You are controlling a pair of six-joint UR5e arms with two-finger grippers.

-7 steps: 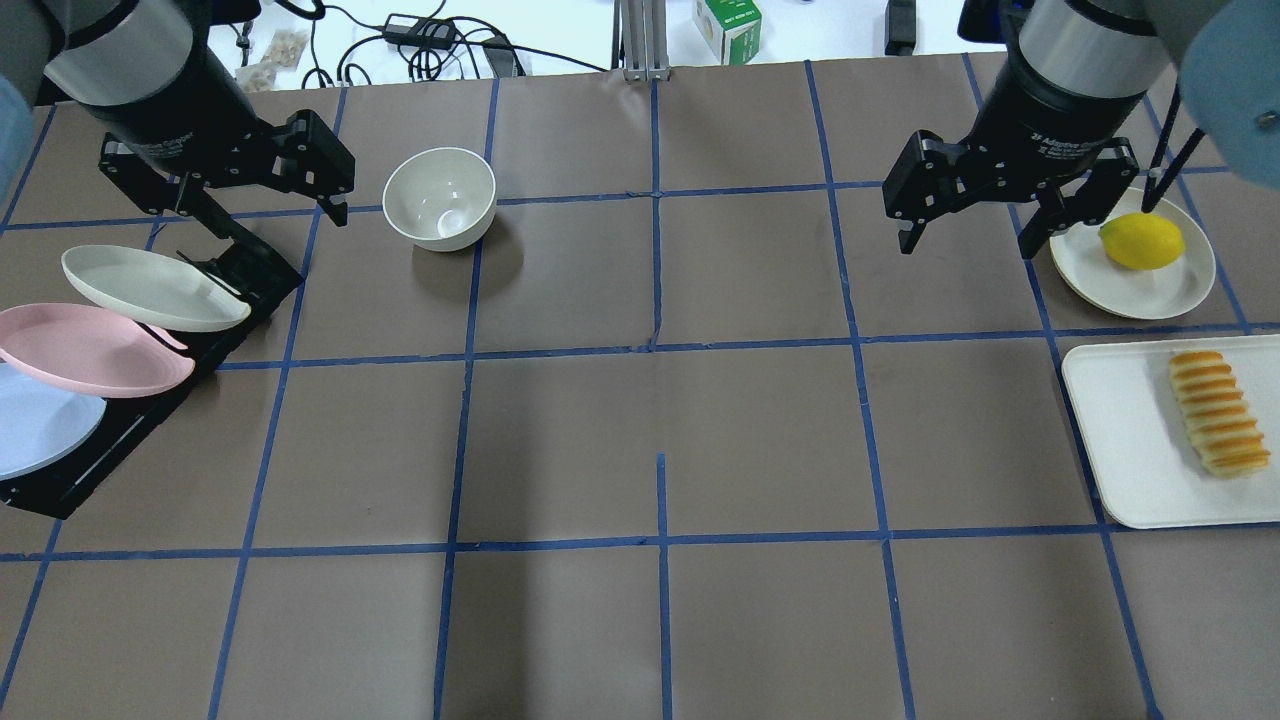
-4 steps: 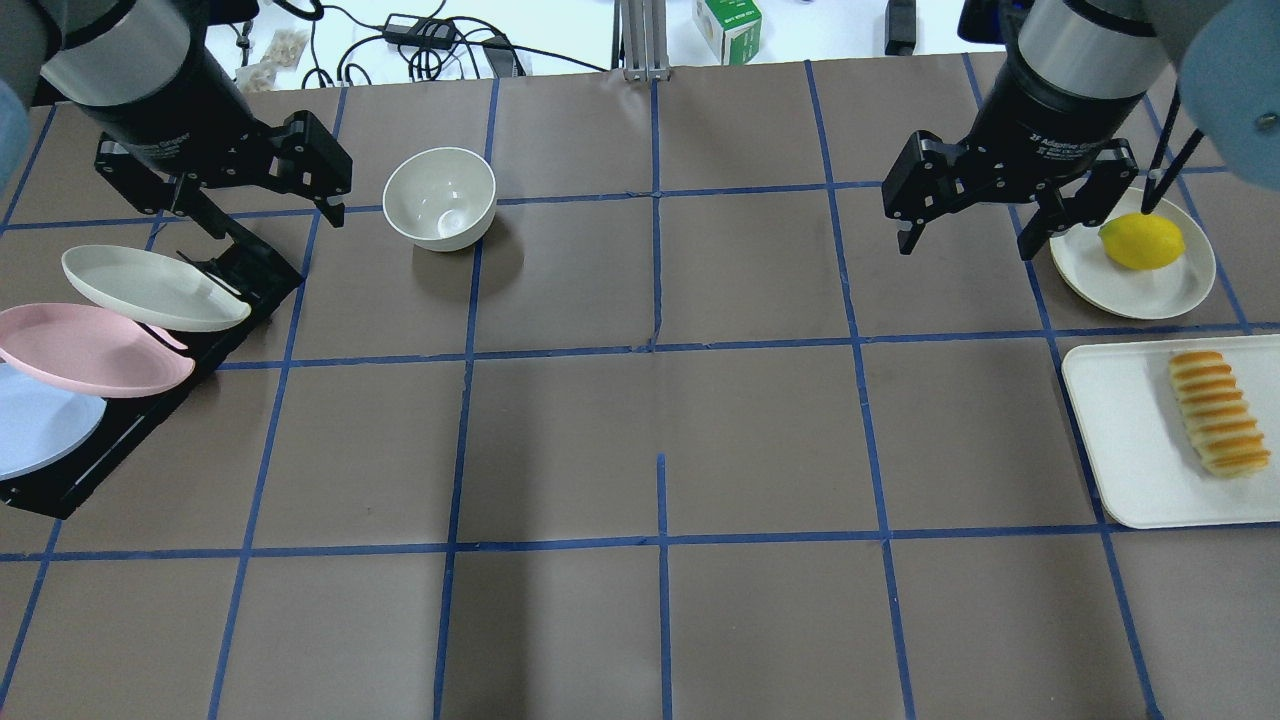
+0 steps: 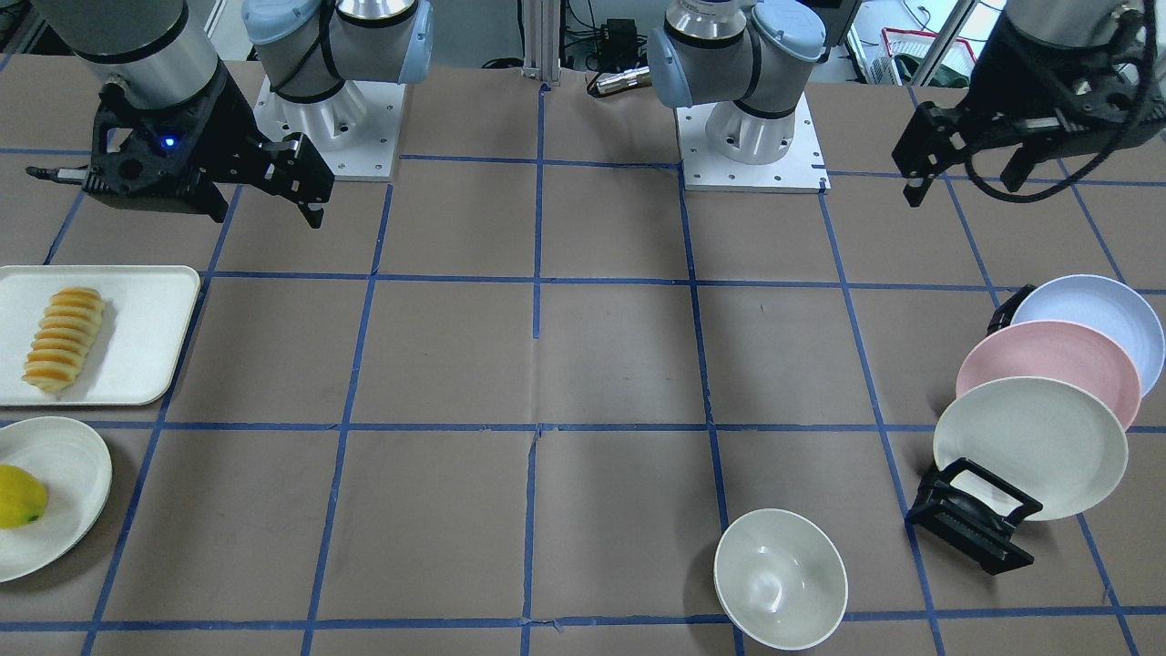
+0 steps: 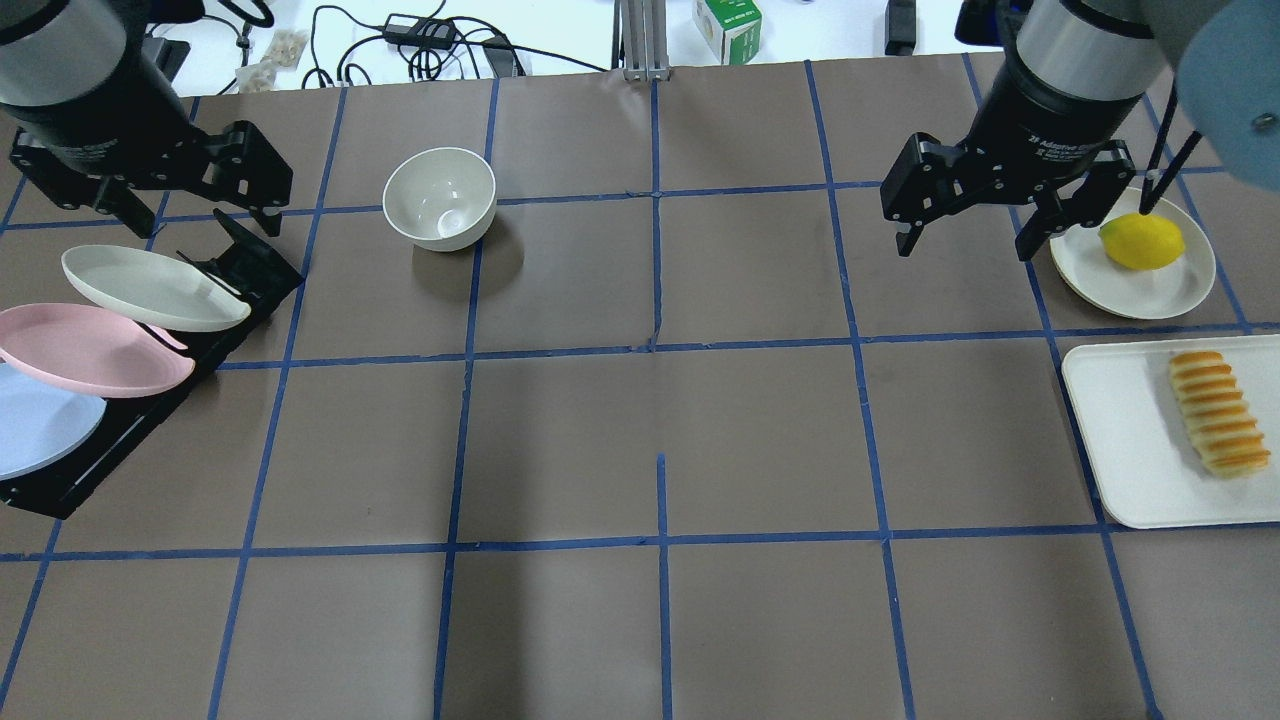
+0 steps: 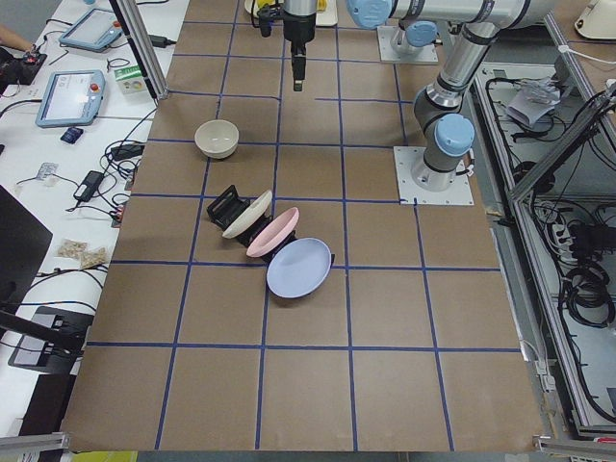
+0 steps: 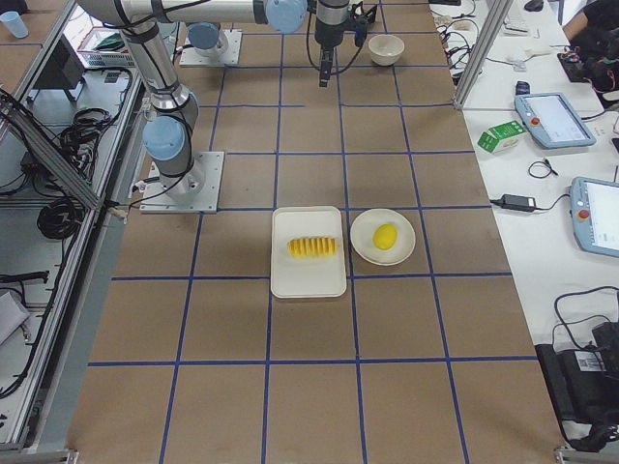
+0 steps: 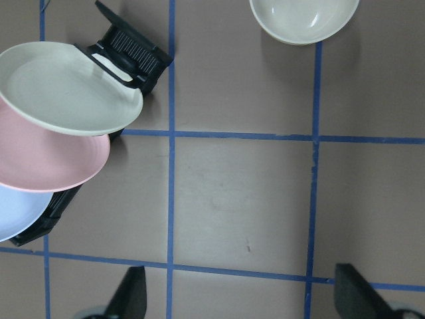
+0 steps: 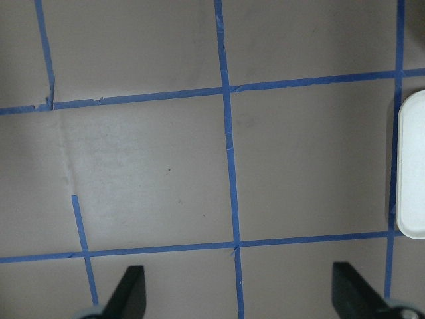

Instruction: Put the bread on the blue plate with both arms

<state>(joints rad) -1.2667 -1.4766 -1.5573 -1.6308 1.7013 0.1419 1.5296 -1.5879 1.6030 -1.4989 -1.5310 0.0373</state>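
The bread point(image 4: 1218, 412) lies lengthwise on a white tray point(image 4: 1120, 450) at the table's right edge; it also shows in the front view point(image 3: 62, 339). The blue plate point(image 4: 35, 425) leans in a black rack point(image 4: 250, 272) at the far left, lowest of three plates, and shows in the left wrist view point(image 7: 14, 218). My left gripper point(image 4: 200, 215) is open and empty, above the rack's far end. My right gripper point(image 4: 965, 245) is open and empty, hovering left of the lemon plate and beyond the tray.
A pink plate point(image 4: 90, 350) and a cream plate point(image 4: 150, 285) lean in the same rack. A white bowl point(image 4: 440, 197) stands right of the rack. A lemon point(image 4: 1141, 241) sits on a cream plate point(image 4: 1165, 290) beyond the tray.
My left gripper has moved to the left and slightly nearer, still open. My right gripper has hardly moved. Bread and plates are where they were.
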